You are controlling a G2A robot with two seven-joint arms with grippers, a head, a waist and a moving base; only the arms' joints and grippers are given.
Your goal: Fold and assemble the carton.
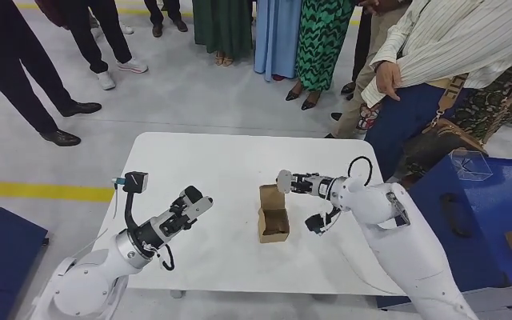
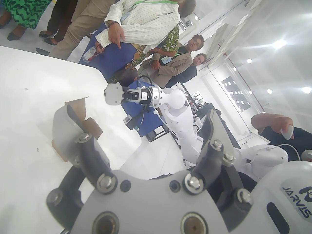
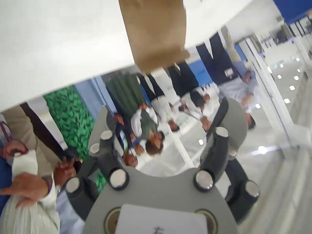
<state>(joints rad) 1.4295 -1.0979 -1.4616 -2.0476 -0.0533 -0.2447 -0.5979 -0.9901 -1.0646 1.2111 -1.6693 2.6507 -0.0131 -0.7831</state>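
The carton [image 1: 274, 220] stands on the tabletop [image 1: 210, 164], walls up and top open, one flap [image 1: 270, 195] raised, so we judge the closing folds remain. Our right gripper [image 1: 283, 181], spread open, sits just beside that flap; our left gripper [image 1: 200, 200], also spread and empty, hangs well clear.

My left gripper [image 1: 194, 203] hangs well off to the carton's [image 1: 273, 214] left. Its fingers [image 2: 63, 120] are spread wide with nothing between them, and the forearm slants up toward the carton from the near side. My right gripper [image 1: 284, 180] sits just beside the carton's far end, by the raised flap (I can't judge contact). Its fingers are parted too, and the forearm reaches in from the carton's right with the elbow bent behind.
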